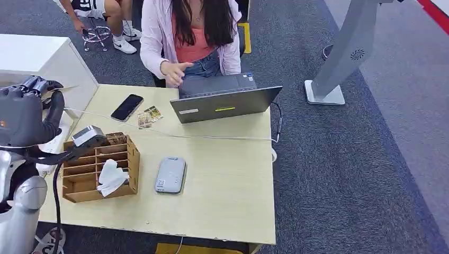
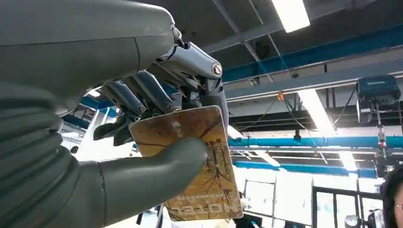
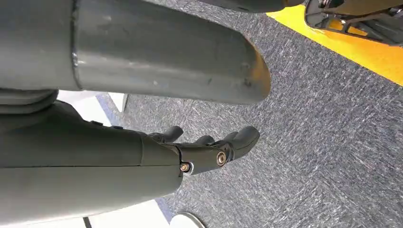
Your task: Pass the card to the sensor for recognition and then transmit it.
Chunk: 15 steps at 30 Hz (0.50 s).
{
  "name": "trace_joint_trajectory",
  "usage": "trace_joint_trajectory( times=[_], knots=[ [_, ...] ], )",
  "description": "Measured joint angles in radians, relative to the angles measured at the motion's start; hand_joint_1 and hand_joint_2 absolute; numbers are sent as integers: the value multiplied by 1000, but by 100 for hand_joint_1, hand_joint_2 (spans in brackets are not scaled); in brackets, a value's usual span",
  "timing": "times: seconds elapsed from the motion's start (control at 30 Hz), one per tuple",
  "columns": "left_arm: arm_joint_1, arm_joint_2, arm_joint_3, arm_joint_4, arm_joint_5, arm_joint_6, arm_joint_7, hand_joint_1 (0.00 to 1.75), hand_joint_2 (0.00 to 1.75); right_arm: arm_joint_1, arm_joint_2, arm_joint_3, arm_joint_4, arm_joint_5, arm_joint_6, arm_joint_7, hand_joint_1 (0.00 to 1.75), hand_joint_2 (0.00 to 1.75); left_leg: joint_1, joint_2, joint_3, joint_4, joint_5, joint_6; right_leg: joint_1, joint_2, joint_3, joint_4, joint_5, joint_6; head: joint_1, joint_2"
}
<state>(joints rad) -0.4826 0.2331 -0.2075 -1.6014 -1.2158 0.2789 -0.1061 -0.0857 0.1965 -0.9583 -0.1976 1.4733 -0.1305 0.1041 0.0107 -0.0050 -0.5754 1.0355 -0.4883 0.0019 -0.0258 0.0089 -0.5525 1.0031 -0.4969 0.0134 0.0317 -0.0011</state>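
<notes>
up by ceiling lights, left hand (image 2: 157, 142) pinches card (image 2: 199, 161), thumb+fingers.

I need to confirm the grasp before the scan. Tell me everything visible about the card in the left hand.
The brown-and-tan printed card, flat and stiff-looking, shows branching line art and large pale lettering near one end. The left hand pinches it, thick grey thumb on its face and dark fingers behind. It is raised in the air with the ceiling behind it.

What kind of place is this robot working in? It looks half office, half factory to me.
Probably a test area inside an industrial hall. There is a desk with a laptop and a person seated at it, grey carpet underfoot, and overhead blue crane beams with strip lights.
</notes>
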Motion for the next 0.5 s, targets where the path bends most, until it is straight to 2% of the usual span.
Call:
trace_joint_trajectory(
  times=[0.13,0.23,0.27,0.4,0.43,0.5],
  knots=[
    [-17,2,-5,2,-12,0,13,175,175,0,0,2,0,8,2,0,0,0,0,0,0,0,0,0,0,0,-1,0,0,0,0,0],
    [-123,-1,-18,82,-64,-2,57,175,175,-2,0,14,0,39,11,2,0,0,0,-1,-1,0,1,0,0,-2,-1,0,0,0,0,0],
    [-175,-2,-19,138,-81,8,67,175,175,-3,0,22,0,42,17,2,0,0,0,-1,-1,0,2,0,0,-2,-1,0,1,0,0,0],
    [-400,-16,-19,477,-142,88,72,175,175,-6,0,50,1,47,24,2,0,0,0,1,-1,0,3,-1,0,1,-2,0,4,-1,0,0],
    [-445,-21,-19,561,-155,97,74,175,175,-6,0,56,1,48,25,2,0,0,0,1,-1,0,3,-2,0,2,-2,1,4,-1,0,0],
    [-501,-27,-19,667,-168,101,86,175,175,-6,0,64,2,48,26,3,0,0,0,2,-1,0,3,-2,0,3,-2,1,5,-1,0,0]
  ],
)
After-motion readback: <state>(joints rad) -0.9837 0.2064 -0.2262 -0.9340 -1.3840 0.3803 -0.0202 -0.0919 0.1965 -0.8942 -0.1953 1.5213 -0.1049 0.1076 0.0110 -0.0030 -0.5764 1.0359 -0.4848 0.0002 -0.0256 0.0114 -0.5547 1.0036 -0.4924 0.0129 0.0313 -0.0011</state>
